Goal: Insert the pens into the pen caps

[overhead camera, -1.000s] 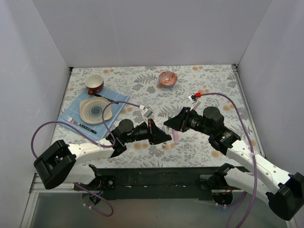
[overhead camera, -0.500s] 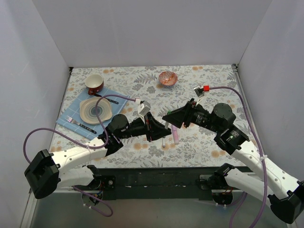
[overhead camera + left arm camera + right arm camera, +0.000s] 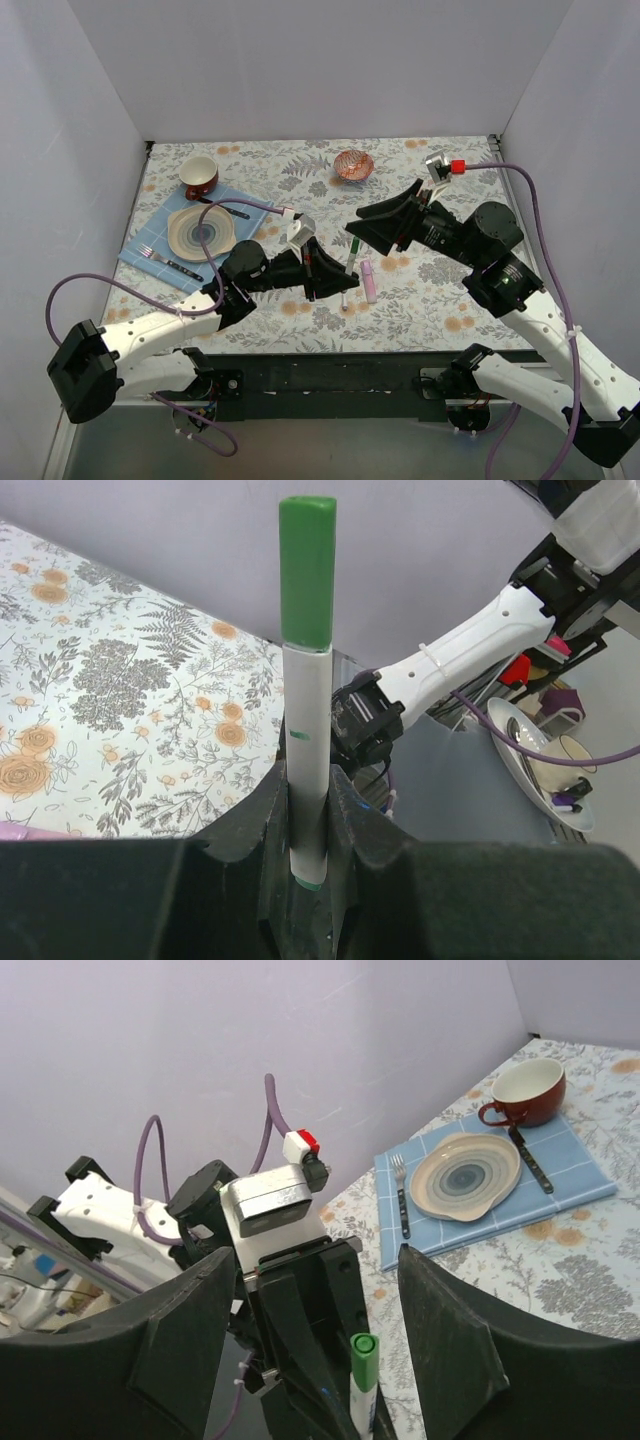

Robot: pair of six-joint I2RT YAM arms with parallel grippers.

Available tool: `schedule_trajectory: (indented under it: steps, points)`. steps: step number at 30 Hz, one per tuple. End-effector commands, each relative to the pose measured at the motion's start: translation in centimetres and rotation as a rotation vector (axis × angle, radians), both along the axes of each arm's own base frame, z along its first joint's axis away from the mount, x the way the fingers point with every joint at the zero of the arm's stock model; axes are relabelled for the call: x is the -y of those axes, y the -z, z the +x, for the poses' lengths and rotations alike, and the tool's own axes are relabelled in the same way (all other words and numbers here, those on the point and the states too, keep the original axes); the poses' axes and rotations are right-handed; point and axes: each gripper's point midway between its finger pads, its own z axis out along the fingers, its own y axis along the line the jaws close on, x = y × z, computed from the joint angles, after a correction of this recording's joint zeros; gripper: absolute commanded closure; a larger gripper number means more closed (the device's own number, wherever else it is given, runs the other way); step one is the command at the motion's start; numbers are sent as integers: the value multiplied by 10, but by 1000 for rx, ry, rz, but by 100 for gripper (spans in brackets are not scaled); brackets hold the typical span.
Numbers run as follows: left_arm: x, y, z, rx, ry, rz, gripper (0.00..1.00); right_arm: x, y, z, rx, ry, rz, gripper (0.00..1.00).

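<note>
1. From above: white walls close in a worktop (image 3: 450, 300) covered with a flowered cloth. Over its middle, nearer the near edge, the left gripper (image 3: 337, 280) is clamped on a slim white pen (image 3: 350, 265). The pen's far end wears a green cap (image 3: 354, 243). The cap looks seated, so I judge one pen done. A pink marker (image 3: 368, 281) lies flat on the cloth just right of the held pen, and I cannot tell whether it is capped. I cannot make out the third pen or the other caps, so at least that much looks left to do. The right gripper (image 3: 362, 228) hangs spread and empty just past the pen, toward the far edge.

2. Left wrist: the fingers (image 3: 250, 820) pinch the lower barrel and the pen stands upright. The cap sits in line with the barrel, which carries a small green mark and a green end plug.

3. Right wrist: the two broad fingers (image 3: 190, 1350) stand apart with nothing between them, and the capped pen is just below. A plate (image 3: 465, 1175), cup (image 3: 525, 1090) and fork (image 3: 400, 1195) rest on a blue mat (image 3: 570, 1175) near the far-left corner.
</note>
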Motion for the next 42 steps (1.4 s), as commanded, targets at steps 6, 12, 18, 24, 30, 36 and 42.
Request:
schedule_trajectory:
  steps: [6, 12, 18, 24, 30, 36, 42]
  points:
    - [-5, -45, 0, 166, -7, 4, 100, -9, -37, 1, 209, -48, -75, 29]
    - [-7, -35, 0, 122, 11, 1, 100, -25, -35, 9, 224, -99, -90, 30]
    - [-11, -31, -1, 119, 3, -11, 100, -24, -32, 22, 259, -45, -147, 32]
    - [-12, -32, 1, 124, -7, -9, 100, -25, -19, 10, 224, -106, -148, 34]
    - [-12, -33, 0, 113, -4, -19, 100, -20, -9, -4, 205, -140, -119, 36]
    - [-12, -32, -2, 109, 6, -22, 100, -17, -6, -8, 194, -136, -101, 39]
    - [-12, -30, -2, 103, 5, -22, 100, -17, 3, -4, 170, -116, -102, 43]
